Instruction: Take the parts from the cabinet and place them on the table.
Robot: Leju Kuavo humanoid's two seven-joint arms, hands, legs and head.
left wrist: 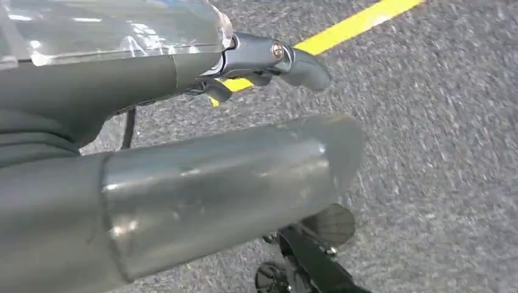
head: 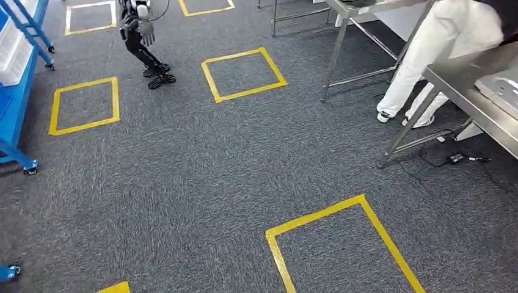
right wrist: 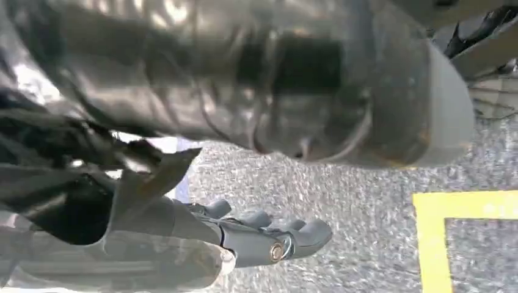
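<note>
My left hand [left wrist: 183, 177] hangs over grey carpet, its thick grey thumb in front and its dark fingers [left wrist: 269, 58] stretched out apart from it, with nothing between them. My right hand [right wrist: 256, 183] also hangs above the carpet. Its fingers [right wrist: 269, 238] lie loosely together, away from the big thumb, and hold nothing. In the head view a blue wheeled cabinet [head: 18, 104] with white bins [head: 11, 49] stands at the left edge. A steel table [head: 470, 101] stands at the right, with a pale flat part [head: 502, 90] lying on it.
A person in white trousers [head: 427, 55] stands between that table and a second steel table [head: 354, 24] behind. Another small dark robot [head: 143, 43] stands far left. Yellow tape squares [head: 243, 74] mark the carpet, and a cable and adapter [head: 458, 159] lie under the near table.
</note>
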